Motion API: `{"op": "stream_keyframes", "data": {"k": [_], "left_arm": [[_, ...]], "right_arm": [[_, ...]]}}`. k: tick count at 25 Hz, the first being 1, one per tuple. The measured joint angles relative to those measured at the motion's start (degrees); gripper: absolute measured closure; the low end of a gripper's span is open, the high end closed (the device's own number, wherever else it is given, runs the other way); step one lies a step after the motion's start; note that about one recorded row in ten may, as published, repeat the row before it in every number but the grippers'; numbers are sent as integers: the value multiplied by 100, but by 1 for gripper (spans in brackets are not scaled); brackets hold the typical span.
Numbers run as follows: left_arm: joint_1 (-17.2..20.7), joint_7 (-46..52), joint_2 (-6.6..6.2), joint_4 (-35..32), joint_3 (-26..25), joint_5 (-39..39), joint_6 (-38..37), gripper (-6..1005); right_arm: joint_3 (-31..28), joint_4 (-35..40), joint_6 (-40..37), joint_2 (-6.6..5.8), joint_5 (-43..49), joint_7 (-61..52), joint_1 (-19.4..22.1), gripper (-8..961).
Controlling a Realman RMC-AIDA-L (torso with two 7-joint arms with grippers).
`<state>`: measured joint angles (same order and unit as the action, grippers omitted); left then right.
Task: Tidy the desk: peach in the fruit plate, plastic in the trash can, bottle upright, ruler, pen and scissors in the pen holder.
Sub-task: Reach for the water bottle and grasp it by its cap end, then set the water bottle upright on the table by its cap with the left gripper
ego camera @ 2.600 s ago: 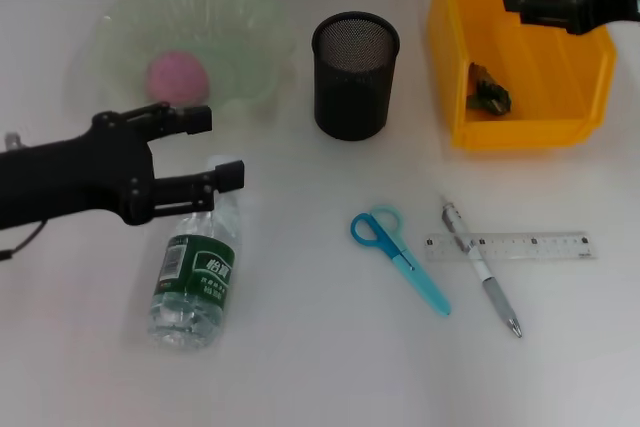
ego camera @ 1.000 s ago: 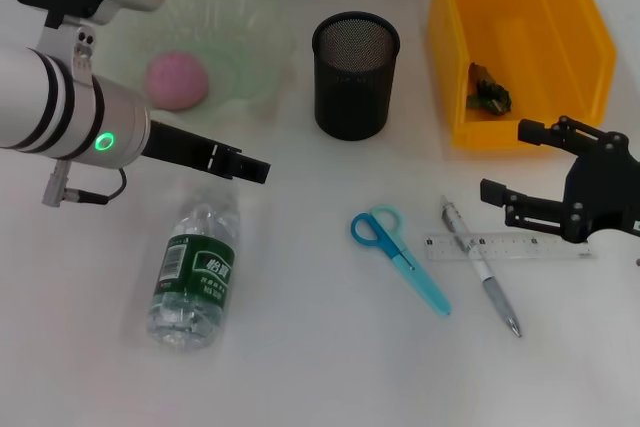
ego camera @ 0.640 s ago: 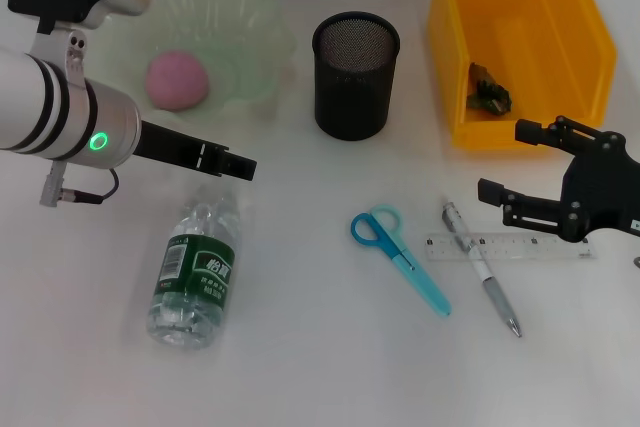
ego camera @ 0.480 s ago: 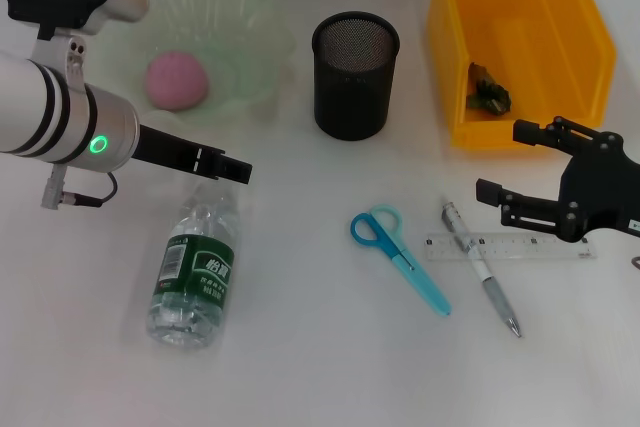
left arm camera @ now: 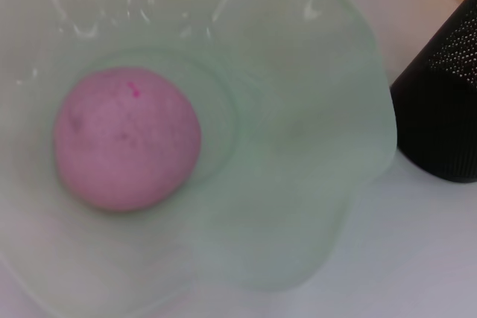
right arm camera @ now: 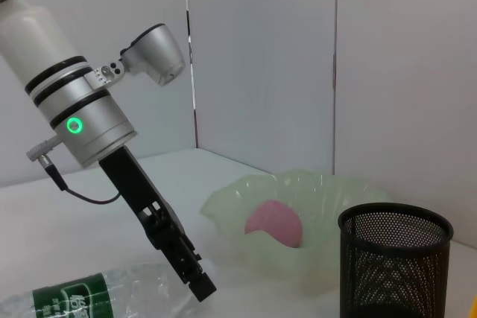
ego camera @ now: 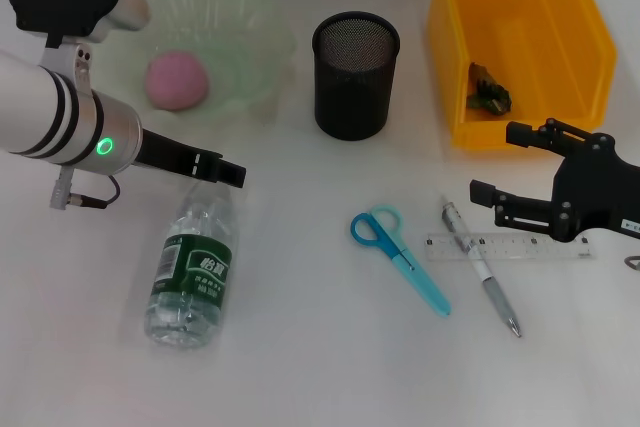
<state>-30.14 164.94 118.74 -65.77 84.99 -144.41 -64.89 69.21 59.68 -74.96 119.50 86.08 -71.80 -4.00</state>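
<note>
The clear bottle [ego camera: 192, 265] with a green label lies on its side at the left; the right wrist view also shows the bottle [right arm camera: 89, 292]. My left gripper [ego camera: 225, 171] hangs just over its neck end, seen edge-on. The pink peach [ego camera: 177, 80] rests in the pale green fruit plate [ego camera: 250, 37]. Crumpled plastic [ego camera: 488, 90] lies in the yellow trash can [ego camera: 520, 132]. The blue scissors [ego camera: 400, 257], the pen [ego camera: 482, 267] and the clear ruler [ego camera: 520, 246] lie flat in front of the black mesh pen holder [ego camera: 355, 75]. My right gripper [ego camera: 505, 163] stands open above the ruler's near end.
The pen lies across the ruler's left end. In the left wrist view the peach [left arm camera: 127, 147] sits in the plate [left arm camera: 313, 147], beside the pen holder [left arm camera: 447, 109]. The right wrist view shows my left gripper [right arm camera: 190, 266], the plate [right arm camera: 328, 191] and the pen holder [right arm camera: 395, 258].
My left arm turned from level to steeply tilted and its tip came down toward the bottle's neck. My right gripper came down from the trash can to the ruler and crept left.
</note>
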Motion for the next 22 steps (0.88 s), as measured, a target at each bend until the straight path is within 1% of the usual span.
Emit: {"op": "stream_keyframes", "data": {"k": [5, 13, 15, 18, 19, 22], "left_arm": [[-119, -23, -8, 190, 0, 0, 67, 231], [-160, -161, -11, 272, -6, 13, 43, 235], [-169, -294, -17, 288, -19, 11, -10, 354], [-158, -369, -19, 217, -19, 5, -55, 401], [-40, -663, -18, -114, -76, 49, -232, 417], [33, -1009, -16, -256, -202, 170, -384, 464]], "right_arm": [[0, -1, 0, -3, 10, -1, -12, 111], [-22, -53, 1, -8, 20, -9, -21, 112], [-30, -83, 2, -12, 23, -10, -32, 112], [-48, -97, 0, -15, 24, -14, -39, 112], [-49, -97, 0, -15, 24, -24, -39, 112], [-49, -98, -1, -15, 24, -80, -39, 112]]}}
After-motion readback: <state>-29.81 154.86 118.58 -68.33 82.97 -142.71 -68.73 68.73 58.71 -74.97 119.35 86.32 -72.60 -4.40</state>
